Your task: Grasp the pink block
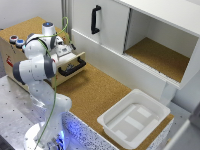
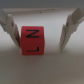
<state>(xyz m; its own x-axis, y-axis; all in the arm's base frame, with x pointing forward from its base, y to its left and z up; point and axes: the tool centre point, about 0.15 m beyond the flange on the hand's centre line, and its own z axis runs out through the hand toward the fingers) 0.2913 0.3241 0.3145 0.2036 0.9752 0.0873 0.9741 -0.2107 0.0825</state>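
In the wrist view a pink block (image 2: pixel 33 40) with a black letter on its near face sits on a pale surface. My gripper (image 2: pixel 40 44) is open, one finger on each side of the block. One finger (image 2: pixel 11 29) is close against the block's side; the other finger (image 2: pixel 68 31) stands a short gap away from it. In the exterior view the gripper (image 1: pixel 63 50) reaches down over the open drawer (image 1: pixel 75 61) at the exterior view's left, and the block is hidden there by the arm.
The drawer has a black handle (image 1: pixel 73 68) and belongs to a wooden box (image 1: pixel 11 50) with coloured discs on top. A white cabinet with an open compartment (image 1: pixel 159 56) and a black door handle (image 1: pixel 95 19) stands behind. A white bin (image 1: pixel 113 120) rests on the cork tabletop (image 1: pixel 95 92).
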